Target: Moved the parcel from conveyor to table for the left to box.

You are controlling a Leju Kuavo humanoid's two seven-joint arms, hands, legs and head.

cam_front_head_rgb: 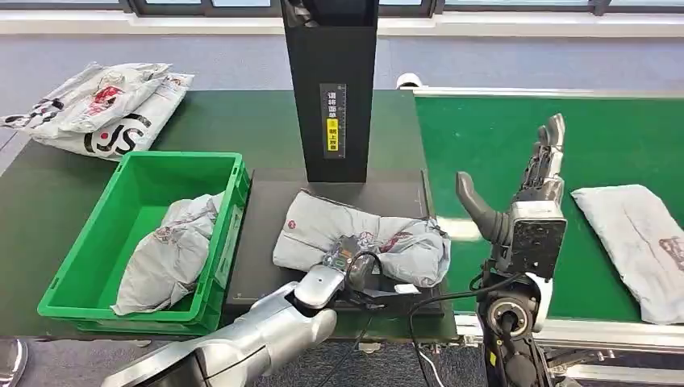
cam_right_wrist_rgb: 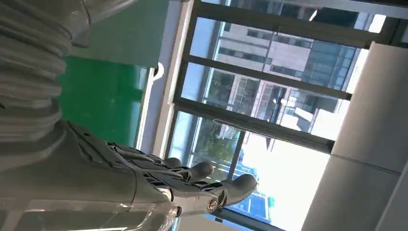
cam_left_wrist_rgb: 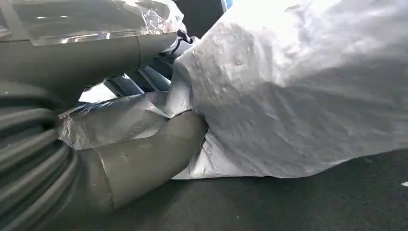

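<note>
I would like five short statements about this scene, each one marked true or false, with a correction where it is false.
1. The left hand grips the crumpled grey plastic parcel on the black platform. True.
2. The green plastic crate holds nothing. False: a grey plastic bag lies in it.
3. The right hand holds a parcel. False: it is raised above the green conveyor belt with its fingers apart, holding nothing.
4. A flat grey parcel lies on the conveyor belt. True.
5. The black upright post stands inside the crate. False: it stands behind the platform.
</note>
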